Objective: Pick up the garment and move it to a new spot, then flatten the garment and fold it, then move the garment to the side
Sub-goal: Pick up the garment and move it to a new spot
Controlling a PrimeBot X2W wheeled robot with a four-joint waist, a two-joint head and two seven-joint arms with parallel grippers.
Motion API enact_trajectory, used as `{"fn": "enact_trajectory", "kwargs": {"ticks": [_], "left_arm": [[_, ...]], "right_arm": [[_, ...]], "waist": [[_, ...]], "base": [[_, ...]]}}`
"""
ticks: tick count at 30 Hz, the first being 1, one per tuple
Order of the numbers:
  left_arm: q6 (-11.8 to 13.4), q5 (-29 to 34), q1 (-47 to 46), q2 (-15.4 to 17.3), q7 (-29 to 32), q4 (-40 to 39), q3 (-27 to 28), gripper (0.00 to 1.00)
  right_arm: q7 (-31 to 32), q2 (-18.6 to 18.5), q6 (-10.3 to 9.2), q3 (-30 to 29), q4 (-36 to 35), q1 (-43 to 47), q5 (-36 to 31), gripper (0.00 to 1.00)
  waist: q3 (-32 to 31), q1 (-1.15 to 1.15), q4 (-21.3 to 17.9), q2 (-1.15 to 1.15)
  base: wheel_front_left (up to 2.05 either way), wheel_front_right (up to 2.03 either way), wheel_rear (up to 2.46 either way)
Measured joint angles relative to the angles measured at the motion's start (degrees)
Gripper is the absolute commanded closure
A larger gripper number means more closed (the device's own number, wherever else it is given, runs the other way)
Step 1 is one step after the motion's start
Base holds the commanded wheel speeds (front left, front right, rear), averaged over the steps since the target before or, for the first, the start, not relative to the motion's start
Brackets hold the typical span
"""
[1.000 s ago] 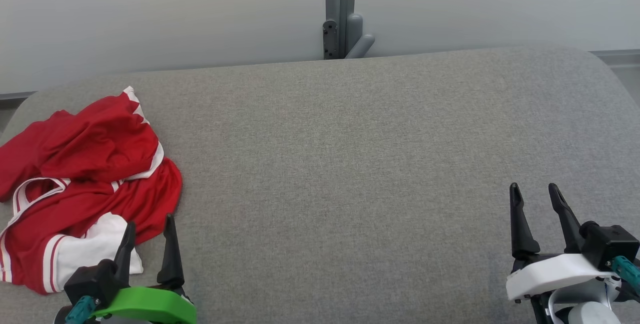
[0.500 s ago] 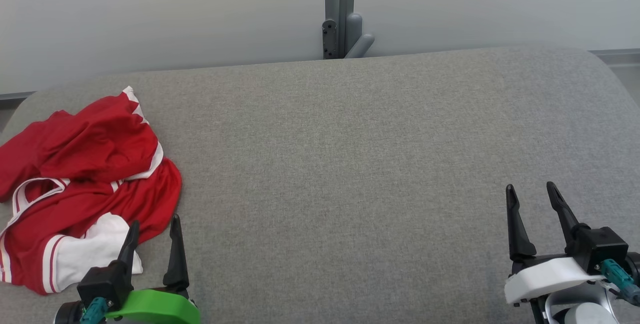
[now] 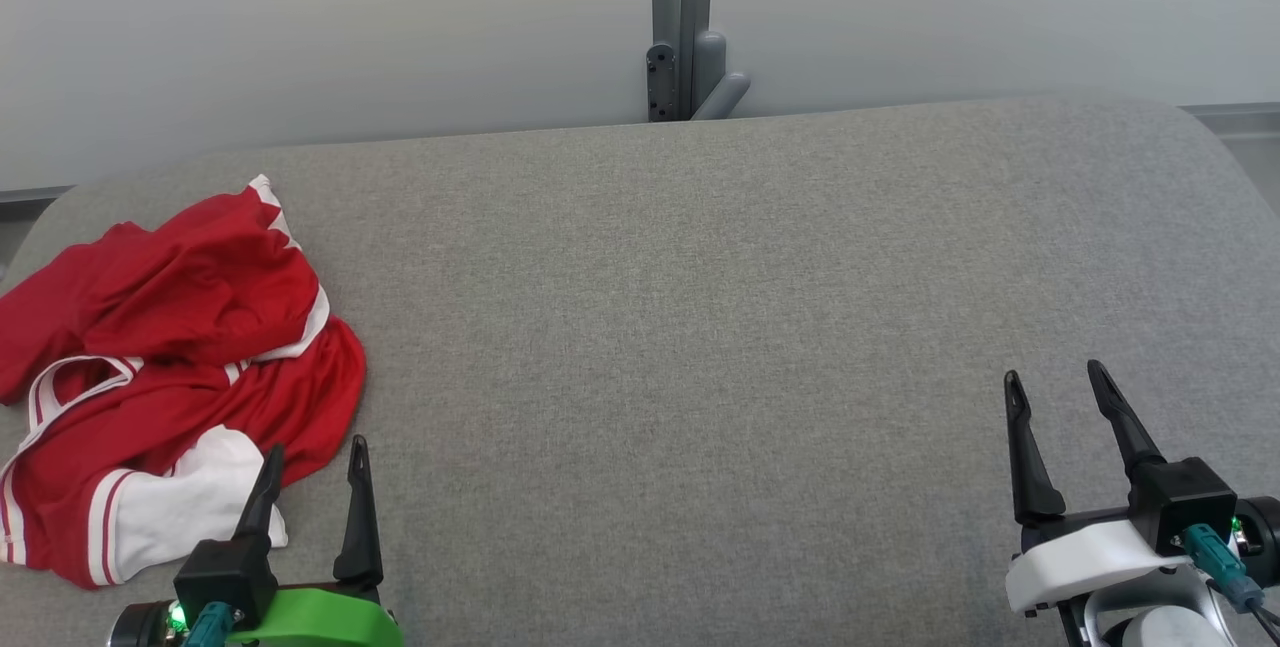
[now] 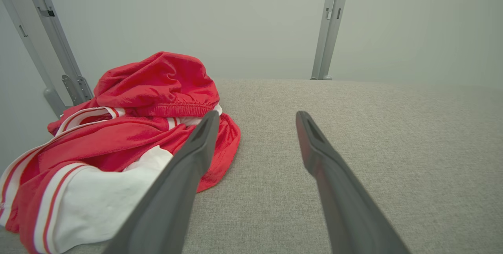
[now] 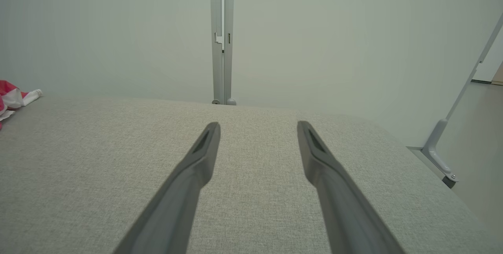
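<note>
Head view: a crumpled red garment [image 3: 170, 367] is seen on a grey cushion [image 3: 700, 327]; the left gripper [image 3: 316, 444] is held wide just beside it, the right gripper [image 3: 1053, 370] equally wide, well apart.

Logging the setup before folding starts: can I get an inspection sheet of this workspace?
Surface: grey woven-fabric table top, flat.
Job's things: crumpled red garment with white trim, heaped at the robot's left end.
Clutter: nothing seen.
Grippers: left gripper open, empty, by the garment's near edge; right gripper open, empty, over bare fabric.
Cables: teal plug on the right wrist.
Surroundings: pale wall; grey metal post behind the far edge.
</note>
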Motion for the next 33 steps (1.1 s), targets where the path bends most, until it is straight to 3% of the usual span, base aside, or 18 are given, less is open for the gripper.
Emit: {"fn": "enact_trajectory", "kwargs": {"ticks": [20,27,33], "left_arm": [[-0.34,-0.01,-0.04,-0.12,0.0,0.6,0.01,0.0],[-0.18,-0.32,-0.36,-0.16,0.0,0.75,-0.18,0.0],[0.49,-0.6,0.62,-0.15,0.0,0.19,1.96,0.0]], "right_arm": [[0.0,-0.03,0.0,-0.15,0.25,0.97,0.57,0.0],[0.0,-0.01,0.0,0.86,0.21,1.31,0.88,0.0],[0.0,-0.02,0.0,3.42,0.58,0.91,1.08,0.0]], "waist": [[0.02,0.0,1.61,0.0],[-0.04,0.0,6.61,0.0],[-0.17,0.0,14.93,0.0]], "base": [[0.0,0.0,0.0],[0.0,0.0,0.0],[0.0,0.0,0.0]]}}
